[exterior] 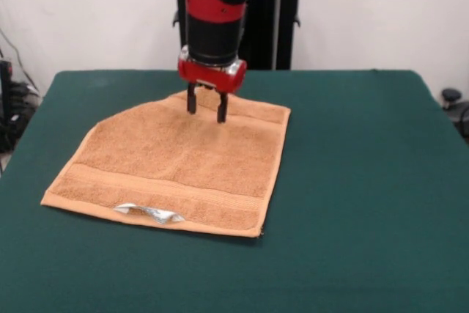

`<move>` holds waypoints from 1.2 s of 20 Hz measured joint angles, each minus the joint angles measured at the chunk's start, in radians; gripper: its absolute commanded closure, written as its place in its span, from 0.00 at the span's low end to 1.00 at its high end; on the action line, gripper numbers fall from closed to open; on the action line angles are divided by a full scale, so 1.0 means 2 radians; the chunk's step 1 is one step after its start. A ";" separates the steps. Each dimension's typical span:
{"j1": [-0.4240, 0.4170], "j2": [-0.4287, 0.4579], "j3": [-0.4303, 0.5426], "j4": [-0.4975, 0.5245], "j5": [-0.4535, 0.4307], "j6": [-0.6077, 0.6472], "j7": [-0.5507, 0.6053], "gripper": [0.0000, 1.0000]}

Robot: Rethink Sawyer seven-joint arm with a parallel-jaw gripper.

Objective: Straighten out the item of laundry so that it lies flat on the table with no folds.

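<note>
An orange-tan terry towel (pixel 179 163) lies spread on the dark green table (pixel 352 181), left of centre. It looks mostly flat, with a woven band along the near edge. A small white tag (pixel 150 213) sticks out crumpled at that near edge. The far left corner looks cut off at a slant, as if tucked or folded. My gripper (pixel 207 111) hangs from the red and black arm over the towel's far edge. Its two dark fingers (pixel 192 100) point down with a gap between them, open, with nothing in them. The tips are at or just above the cloth.
The robot's black pedestal (pixel 275 20) stands behind the table's far edge. Dark gear and cables (pixel 11 100) sit past the left edge, and a dark object (pixel 453 100) past the right edge. Bare green felt (pixel 366 240) stretches to the right and in front of the towel.
</note>
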 measured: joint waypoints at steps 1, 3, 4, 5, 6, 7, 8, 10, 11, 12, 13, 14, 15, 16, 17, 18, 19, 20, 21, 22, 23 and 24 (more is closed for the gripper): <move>0.000 0.008 -0.001 -0.010 0.000 0.002 0.000 0.00; 0.001 0.016 -0.001 -0.023 0.000 0.008 0.000 0.00; 0.001 0.018 -0.001 -0.026 0.000 0.010 0.000 0.00; 0.002 0.020 -0.001 -0.029 0.000 0.012 0.000 0.00; 0.003 0.023 -0.001 -0.035 0.000 0.014 0.000 0.00; 0.004 0.028 -0.001 -0.042 0.000 0.016 0.000 0.00; 0.006 0.034 -0.001 -0.049 0.001 0.016 0.000 0.00; 0.012 0.040 -0.005 -0.056 0.003 0.018 0.000 0.00; 0.015 0.040 -0.008 -0.058 0.004 0.019 0.000 0.00; 0.022 0.041 -0.014 -0.060 0.007 0.023 0.000 0.00; 0.028 0.043 -0.019 -0.063 0.010 0.026 0.000 0.00; 0.034 0.045 -0.024 -0.066 0.013 0.028 0.000 0.00; 0.050 0.051 -0.037 -0.075 0.022 0.035 0.000 0.00; 0.058 0.054 -0.044 -0.080 0.027 0.042 0.000 0.00; 0.060 0.055 -0.046 -0.081 0.028 0.043 0.000 0.00; 0.075 0.062 -0.060 -0.091 0.040 0.059 0.000 0.00; 0.080 0.064 -0.065 -0.096 0.045 0.066 0.000 0.00; 0.082 0.066 -0.067 -0.099 0.048 0.071 0.000 0.00; 0.087 0.071 -0.074 -0.108 0.057 0.087 0.000 0.00; 0.089 0.073 -0.076 -0.112 0.060 0.093 0.000 0.00; 0.090 0.075 -0.078 -0.116 0.063 0.100 0.000 0.00; 0.092 0.078 -0.080 -0.122 0.067 0.112 0.000 0.00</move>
